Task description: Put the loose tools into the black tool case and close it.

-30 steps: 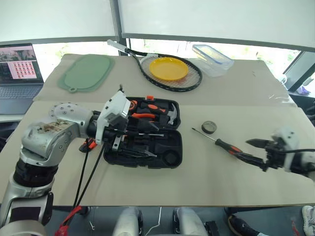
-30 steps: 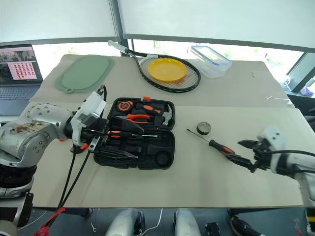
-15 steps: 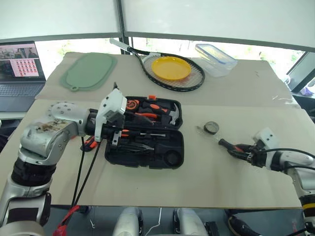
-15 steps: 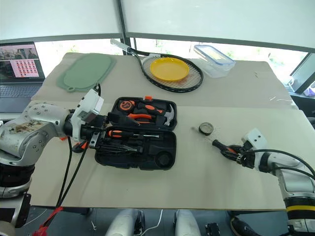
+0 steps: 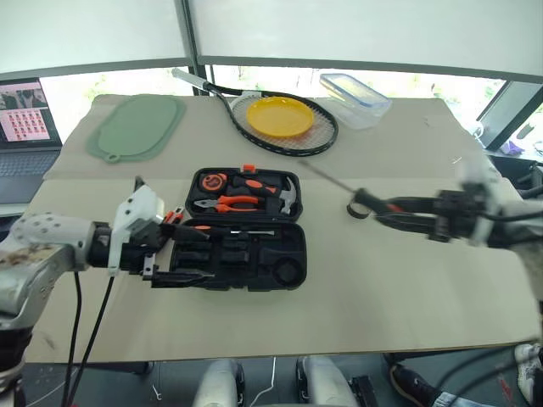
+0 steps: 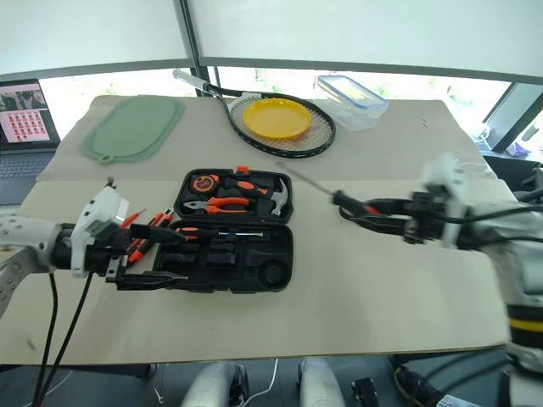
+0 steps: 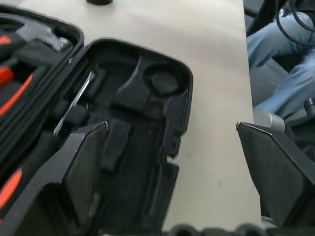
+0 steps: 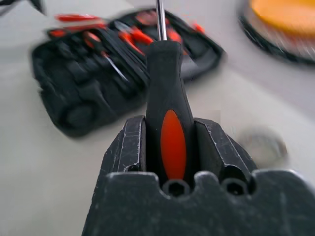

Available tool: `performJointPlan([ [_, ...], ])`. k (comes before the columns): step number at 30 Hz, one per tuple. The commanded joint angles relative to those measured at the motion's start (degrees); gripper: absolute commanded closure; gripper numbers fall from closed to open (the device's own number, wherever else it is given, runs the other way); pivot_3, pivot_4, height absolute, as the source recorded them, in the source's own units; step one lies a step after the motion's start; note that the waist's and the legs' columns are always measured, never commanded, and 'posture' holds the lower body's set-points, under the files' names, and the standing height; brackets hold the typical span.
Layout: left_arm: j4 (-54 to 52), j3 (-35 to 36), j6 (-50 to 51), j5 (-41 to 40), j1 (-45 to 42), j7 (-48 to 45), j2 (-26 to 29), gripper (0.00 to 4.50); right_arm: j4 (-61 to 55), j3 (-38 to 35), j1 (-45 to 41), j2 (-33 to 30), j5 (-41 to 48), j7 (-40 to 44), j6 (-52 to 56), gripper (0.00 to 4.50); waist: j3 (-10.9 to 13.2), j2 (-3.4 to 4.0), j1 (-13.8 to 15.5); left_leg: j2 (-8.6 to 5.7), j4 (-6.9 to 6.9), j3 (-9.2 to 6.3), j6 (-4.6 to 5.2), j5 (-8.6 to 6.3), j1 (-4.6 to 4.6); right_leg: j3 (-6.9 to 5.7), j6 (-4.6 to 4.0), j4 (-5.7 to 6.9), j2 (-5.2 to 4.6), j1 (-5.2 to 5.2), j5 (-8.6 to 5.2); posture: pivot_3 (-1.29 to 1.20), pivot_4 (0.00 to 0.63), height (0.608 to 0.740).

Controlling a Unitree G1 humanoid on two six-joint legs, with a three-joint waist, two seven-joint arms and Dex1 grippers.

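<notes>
Right gripper [image 8: 172, 142] clamps black-orange-handled screwdriver [image 8: 167, 93]; wrist view shows pads on handle. Shaft points at open black plastic tool case [image 5: 246, 254] mid-table, long axis crosswise. Left gripper [image 7: 172, 162] open wide at case's left end.

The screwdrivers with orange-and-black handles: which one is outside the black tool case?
The orange-and-black screwdriver clamped in the right claw, above the table. The other lies in the open black plastic case.

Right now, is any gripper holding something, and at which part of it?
The right gripper holds a screwdriver by its orange-and-black handle, with the shaft pointing toward the tool case. The left gripper is open and holds nothing.
</notes>
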Motion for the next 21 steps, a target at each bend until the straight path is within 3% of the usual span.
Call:
performJointPlan([
  [1,-1.6,3.8,0.2,-1.3,1.5,0.8,1.4,0.0,0.1,9.8,-7.3,5.7,-6.2,-0.6,-3.5,3.46,0.0,0.04,0.6,-0.03,0.03,0.02,0.0,0.0,-0.05,-0.01,0.01,0.02,-0.04,-0.05,0.0,0.0,0.15,0.738],
  [7,-1.0,5.0,-0.5,-1.1,2.2,2.1,1.9,0.0,7.6,22.6,-13.8,14.5,-18.4,-2.3,-10.4,3.46,0.0,0.06,1.6,-0.1,0.12,0.13,0.03,-0.02,-0.29,-0.13,0.05,-0.02,-0.12,-0.15,0.02,0.0,0.15,0.738],
  [21,-1.9,3.9,-0.4,-2.7,-0.2,5.6,1.6,0.0,14.8,26.0,-15.3,19.3,-26.0,-2.4,-12.8,3.46,0.0,0.07,0.8,-0.07,0.09,0.22,-0.06,0.04,-0.32,-0.18,0.04,0.03,-0.06,-0.17,0.01,0.0,0.15,0.738],
])
